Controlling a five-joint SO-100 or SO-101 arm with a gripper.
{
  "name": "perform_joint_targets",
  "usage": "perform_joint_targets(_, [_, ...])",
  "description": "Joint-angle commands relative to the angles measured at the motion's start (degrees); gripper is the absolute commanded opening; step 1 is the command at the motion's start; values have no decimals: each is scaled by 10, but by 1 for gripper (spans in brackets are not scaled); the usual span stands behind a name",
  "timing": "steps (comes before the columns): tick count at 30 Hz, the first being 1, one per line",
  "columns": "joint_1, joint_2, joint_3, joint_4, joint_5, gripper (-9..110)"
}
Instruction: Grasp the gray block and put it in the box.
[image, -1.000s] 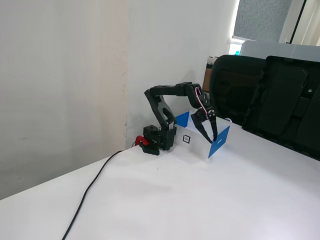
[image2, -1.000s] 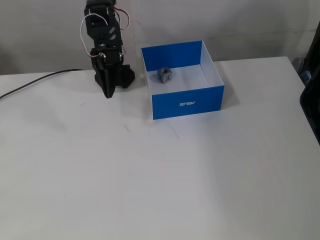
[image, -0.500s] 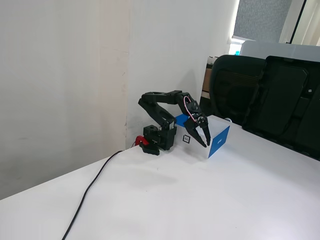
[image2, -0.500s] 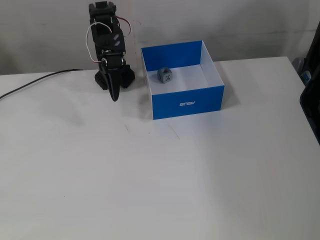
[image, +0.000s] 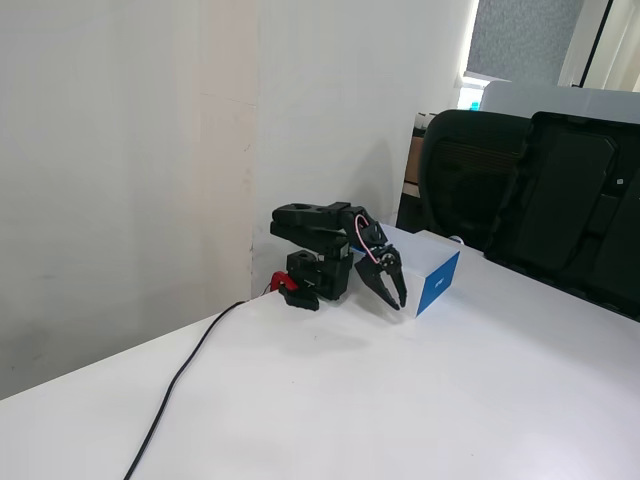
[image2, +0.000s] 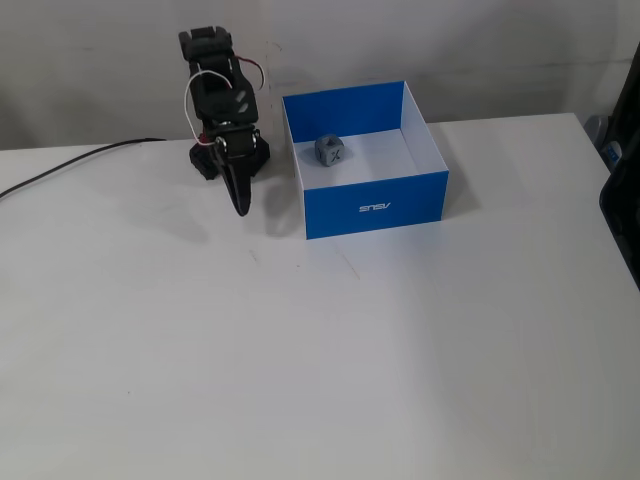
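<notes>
We note the gray block (image2: 331, 151) sitting inside the box (image2: 375, 207), on its white floor near the back left corner in a fixed view, with a dark mark on its facing side. It is clear of the arm. The box stands on the white table (image2: 320, 360), its front wall bright blue with a small white logo, its inner right wall white.

We see the gripper (image2: 241, 206) outside the box, just beside its left wall in that view, pointing down toward the table. Its fingers read as one narrow dark wedge there, tips together, nothing between them. In a fixed view from the side, the gripper (image: 396, 301) hangs low in front of the box (image: 437, 282), and a slight gap shows between the two tips; we judge the jaws nearly closed and empty.

The arm is folded low over its base (image: 318, 277), which sits against the wall. A black cable (image: 185, 372) runs from the base across the table toward the near edge. A black chair (image: 470, 190) stands behind the table.
</notes>
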Motion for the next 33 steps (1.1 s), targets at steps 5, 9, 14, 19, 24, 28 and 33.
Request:
perform_joint_targets(5, [12,88,40,22,3,0])
perform_joint_targets(9, [17,133,66,46,3,0])
perform_joint_targets(14, [22,134,86,54,4,0])
perform_joint_targets(19, [18,134,100,64,4,0])
perform_joint_targets(24, [12,134,122,63,11,0])
perform_joint_targets(28, [11,134,144,52,17,0])
perform_joint_targets(33, [11,135,145,51,19,0])
